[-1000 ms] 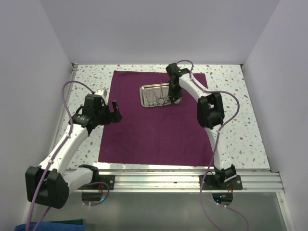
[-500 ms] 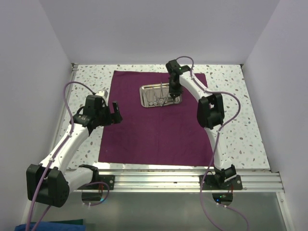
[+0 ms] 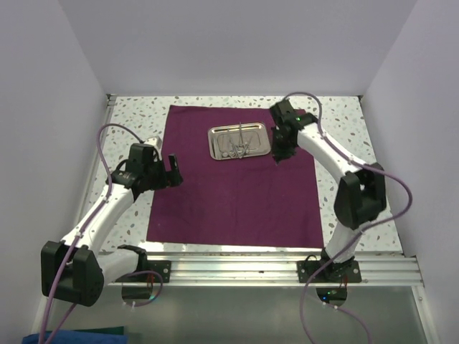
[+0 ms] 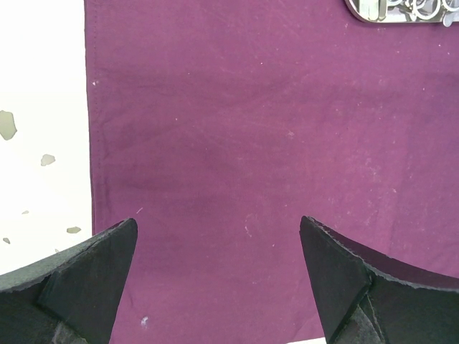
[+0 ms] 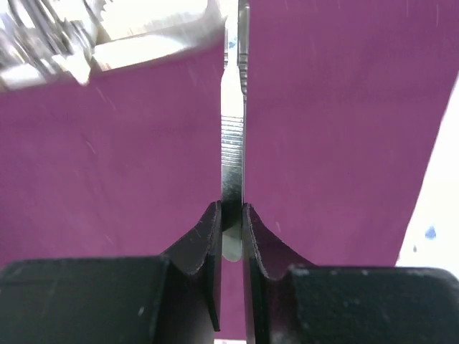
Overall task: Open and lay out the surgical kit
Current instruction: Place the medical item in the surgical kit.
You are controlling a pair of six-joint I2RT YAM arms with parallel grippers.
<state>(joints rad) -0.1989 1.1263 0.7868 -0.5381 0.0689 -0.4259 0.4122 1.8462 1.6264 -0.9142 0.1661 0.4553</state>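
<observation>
The dark purple cloth [image 3: 237,193] lies spread flat on the table. The steel tray [image 3: 212,143] sits on its far middle with several silver instruments [image 3: 237,147] in it. My right gripper [image 3: 281,152] hovers just right of the tray, over the cloth. In the right wrist view it [image 5: 231,215] is shut on a thin flat silver instrument [image 5: 231,143] with a ridged grip that points toward the tray's corner [image 5: 143,43]. My left gripper [image 3: 166,168] is open and empty over the cloth's left edge [image 4: 251,143]; the left wrist view shows its fingertips [image 4: 107,251] wide apart.
The speckled white tabletop [image 3: 358,193] shows around the cloth. White walls close in the left, right and far sides. An aluminium rail [image 3: 272,269] runs along the near edge. The tray's near edge shows at the top right of the left wrist view [image 4: 401,11].
My right arm has swung from over the tray to its right side, with the thin instrument in its jaws. The left arm has barely moved.
</observation>
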